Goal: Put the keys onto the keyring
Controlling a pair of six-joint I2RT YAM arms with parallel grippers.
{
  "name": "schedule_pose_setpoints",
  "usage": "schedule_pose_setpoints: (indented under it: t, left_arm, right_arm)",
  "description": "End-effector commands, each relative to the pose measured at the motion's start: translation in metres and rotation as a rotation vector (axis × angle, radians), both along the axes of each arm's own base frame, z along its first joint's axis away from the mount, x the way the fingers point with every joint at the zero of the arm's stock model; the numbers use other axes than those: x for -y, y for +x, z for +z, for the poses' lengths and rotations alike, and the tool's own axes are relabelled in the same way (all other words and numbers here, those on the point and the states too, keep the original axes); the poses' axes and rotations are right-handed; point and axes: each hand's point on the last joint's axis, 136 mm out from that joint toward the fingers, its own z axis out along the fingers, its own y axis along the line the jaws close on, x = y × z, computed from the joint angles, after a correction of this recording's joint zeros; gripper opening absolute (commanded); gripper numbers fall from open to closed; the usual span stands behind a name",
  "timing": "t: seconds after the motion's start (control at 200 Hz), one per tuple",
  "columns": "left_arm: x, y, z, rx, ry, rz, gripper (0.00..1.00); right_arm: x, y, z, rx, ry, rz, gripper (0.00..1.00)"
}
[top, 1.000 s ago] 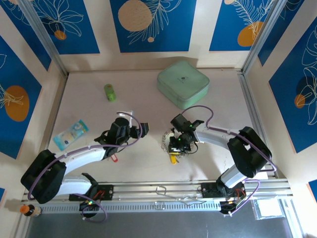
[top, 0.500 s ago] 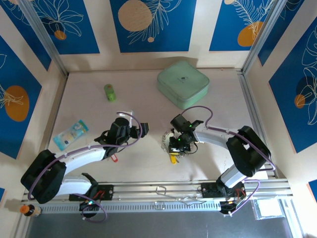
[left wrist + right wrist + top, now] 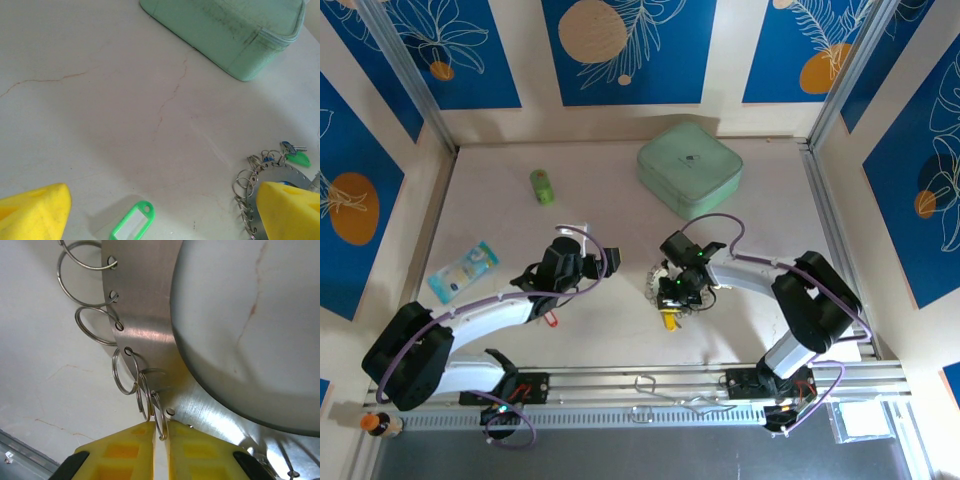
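Now the right gripper (image 3: 160, 430) pinches a rim loop of the keyring (image 3: 144, 315).

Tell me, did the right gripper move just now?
Yes, slightly. In the top view the right gripper drifted left compared with the green box, staying over the keyring.

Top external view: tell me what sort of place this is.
Likely a robot lab test cell: a pale tabletop boxed in by aluminium posts and blue printed wall panels, with the left arm and right arm bolted to a rail at its near edge.
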Motion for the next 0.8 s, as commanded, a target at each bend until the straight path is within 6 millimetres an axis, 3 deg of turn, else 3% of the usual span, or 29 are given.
schedule_pose_setpoints:
  t: [0.0, 0.15, 0.31, 0.41, 0.645, 0.795]
  left_arm:
    - [0.004, 0.000, 0.005, 0.005, -0.016, 0.000, 0.95]
    - [0.004, 0.000, 0.005, 0.007, -0.016, 0.002, 0.95]
    - [0.002, 0.000, 0.006, 0.015, -0.012, 0.007, 0.95]
    - [0.001, 0.000, 0.009, 0.027, -0.001, 0.007, 0.95]
    - [-0.016, 0.000, 0.022, 0.099, 0.200, -0.024, 0.95]
    - [-0.013, -0.005, 0.042, 0.199, 0.277, -0.122, 0.83]
  right_arm:
    - [-0.002, 0.001, 0.001, 0.003, -0.018, 0.021, 0.16]
    - [0.000, 0.003, 0.001, 0.011, -0.045, 0.017, 0.13]
    - [0.003, 0.007, 0.007, 0.052, -0.070, 0.022, 0.00]
    - [0.007, 0.009, 0.013, 0.099, -0.100, 0.042, 0.00]
    - [0.018, 0.022, 0.046, 0.285, -0.164, 0.125, 0.00]
    - [0.014, 0.027, 0.064, 0.385, -0.124, 0.235, 0.00]
